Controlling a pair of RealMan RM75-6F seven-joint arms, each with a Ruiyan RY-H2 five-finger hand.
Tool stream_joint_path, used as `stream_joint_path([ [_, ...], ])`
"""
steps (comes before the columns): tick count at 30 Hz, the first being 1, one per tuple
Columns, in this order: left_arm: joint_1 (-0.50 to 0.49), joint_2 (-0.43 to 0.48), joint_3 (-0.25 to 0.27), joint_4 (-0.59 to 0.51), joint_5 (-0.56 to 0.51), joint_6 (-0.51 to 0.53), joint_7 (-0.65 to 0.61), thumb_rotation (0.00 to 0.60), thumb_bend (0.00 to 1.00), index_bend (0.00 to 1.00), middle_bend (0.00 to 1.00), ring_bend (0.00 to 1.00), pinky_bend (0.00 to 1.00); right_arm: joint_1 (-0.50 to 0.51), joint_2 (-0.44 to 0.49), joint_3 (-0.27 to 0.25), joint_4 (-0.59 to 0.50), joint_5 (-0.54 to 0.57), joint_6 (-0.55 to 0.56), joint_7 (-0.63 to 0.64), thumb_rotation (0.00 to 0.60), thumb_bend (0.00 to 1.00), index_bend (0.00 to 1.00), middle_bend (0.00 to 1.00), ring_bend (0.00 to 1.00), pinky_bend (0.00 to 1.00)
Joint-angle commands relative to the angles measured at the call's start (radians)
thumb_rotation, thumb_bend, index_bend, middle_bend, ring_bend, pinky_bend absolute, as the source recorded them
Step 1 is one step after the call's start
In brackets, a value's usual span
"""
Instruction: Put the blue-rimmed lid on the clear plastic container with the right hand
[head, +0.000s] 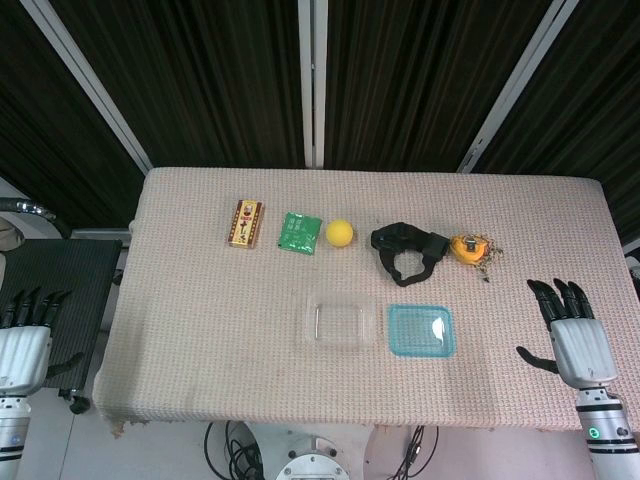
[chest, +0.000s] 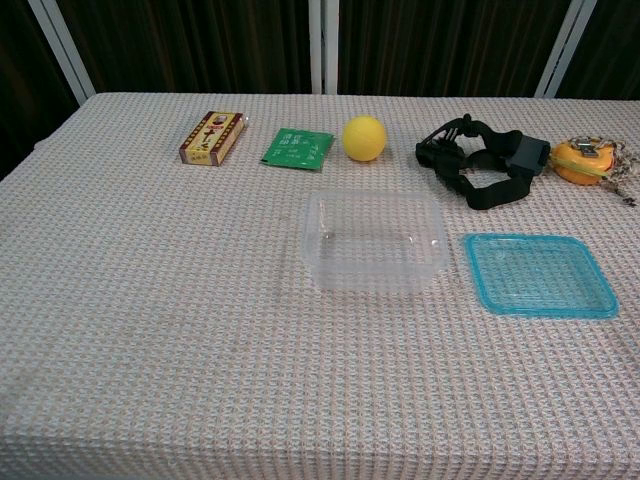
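The blue-rimmed lid (head: 421, 331) (chest: 538, 273) lies flat on the table, just right of the clear plastic container (head: 339, 325) (chest: 372, 241), which stands open with nothing in it. My right hand (head: 571, 331) hovers over the table's right edge, fingers spread, holding nothing, well to the right of the lid. My left hand (head: 24, 330) hangs off the table's left side, fingers apart and holding nothing. Neither hand shows in the chest view.
Along the back row sit a small printed box (head: 245, 223) (chest: 212, 137), a green packet (head: 298, 233) (chest: 296, 148), a yellow ball (head: 340, 233) (chest: 364, 138), a black strap (head: 408, 250) (chest: 484, 161) and an orange tape measure (head: 470, 248) (chest: 586, 161). A dark cart (head: 60, 280) stands left of the table.
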Motion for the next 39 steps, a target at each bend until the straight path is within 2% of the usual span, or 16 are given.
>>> stream_joint_path([
  [1,0.001,0.002,0.004,-0.002,-0.001,-0.005,0.000,0.600,0.00,0.14,0.14,0.02,0.00,0.007,-0.002,0.000,-0.001,0.003,-0.010,-0.005,0.600,0.04,0.00,0.13,0.00,0.01],
  [9,0.009,0.002,0.009,-0.003,0.012,0.008,-0.017,0.600,0.00,0.14,0.14,0.02,0.00,0.020,0.009,-0.026,-0.033,-0.025,-0.045,0.036,0.600,0.04,0.00,0.13,0.00,0.01],
  [14,0.008,-0.010,0.011,0.006,0.021,0.011,-0.022,0.600,0.00,0.14,0.14,0.02,0.00,0.059,0.008,-0.048,-0.056,-0.022,-0.140,0.054,0.600,0.03,0.00,0.13,0.00,0.01],
  [21,0.008,-0.023,0.014,0.029,0.030,0.010,-0.038,0.600,0.00,0.14,0.14,0.02,0.00,0.159,-0.072,-0.028,-0.042,0.070,-0.327,0.006,0.600,0.03,0.00,0.14,0.00,0.00],
  [27,0.005,-0.029,0.015,0.051,0.025,-0.002,-0.060,0.600,0.00,0.14,0.14,0.02,0.00,0.244,-0.166,-0.007,0.020,0.146,-0.452,-0.040,0.600,0.03,0.00,0.14,0.00,0.00],
  [33,0.008,-0.032,0.017,0.067,0.024,-0.004,-0.082,0.600,0.00,0.14,0.14,0.02,0.00,0.292,-0.233,0.011,0.074,0.191,-0.502,-0.042,0.600,0.03,0.00,0.15,0.00,0.00],
  [39,0.011,-0.034,0.017,0.075,0.025,-0.001,-0.090,0.600,0.00,0.14,0.14,0.02,0.00,0.315,-0.239,0.011,0.084,0.198,-0.529,-0.004,0.600,0.03,0.00,0.15,0.00,0.00],
])
